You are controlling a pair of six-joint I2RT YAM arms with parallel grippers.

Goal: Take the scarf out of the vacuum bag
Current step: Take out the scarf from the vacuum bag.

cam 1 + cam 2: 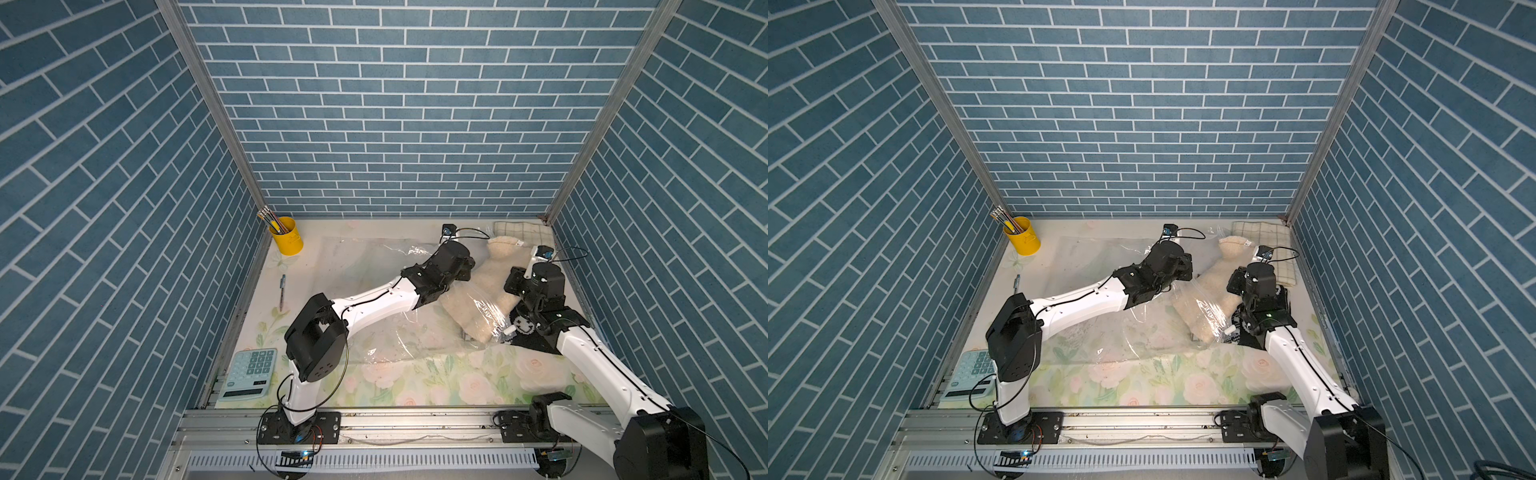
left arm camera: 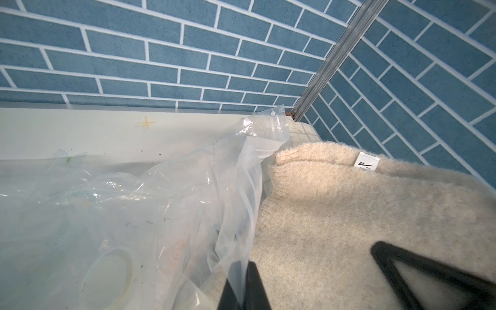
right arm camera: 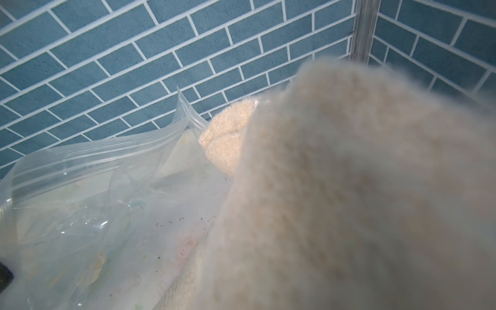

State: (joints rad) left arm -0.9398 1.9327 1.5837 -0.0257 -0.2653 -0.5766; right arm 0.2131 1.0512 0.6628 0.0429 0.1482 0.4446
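The vacuum bag [image 1: 374, 266] [image 1: 1096, 266] is a large crinkly clear sheet spread over the table's middle. Its round valve [image 2: 110, 271] and ribbed zip edge [image 3: 107, 153] show in the wrist views. The scarf [image 1: 490, 286] [image 1: 1208, 291] [image 2: 349, 214] is cream fuzzy knit at the right. Its near end lies under plastic and its far end lies outside the bag. My left gripper [image 1: 467, 266] [image 1: 1187, 266] [image 2: 248, 271] is shut on a fold of the bag's edge beside the scarf. My right gripper [image 1: 513, 286] [image 1: 1235, 282] holds the scarf bunched up. The scarf [image 3: 349, 188] hides its fingers.
A yellow cup of pencils [image 1: 286, 237] stands at the back left, with a pen [image 1: 282, 286] and a calculator [image 1: 249, 374] along the left edge. A checked cloth [image 1: 523, 230] lies in the back right corner. A black cloth with a smiley face [image 1: 525, 328] lies under the right arm.
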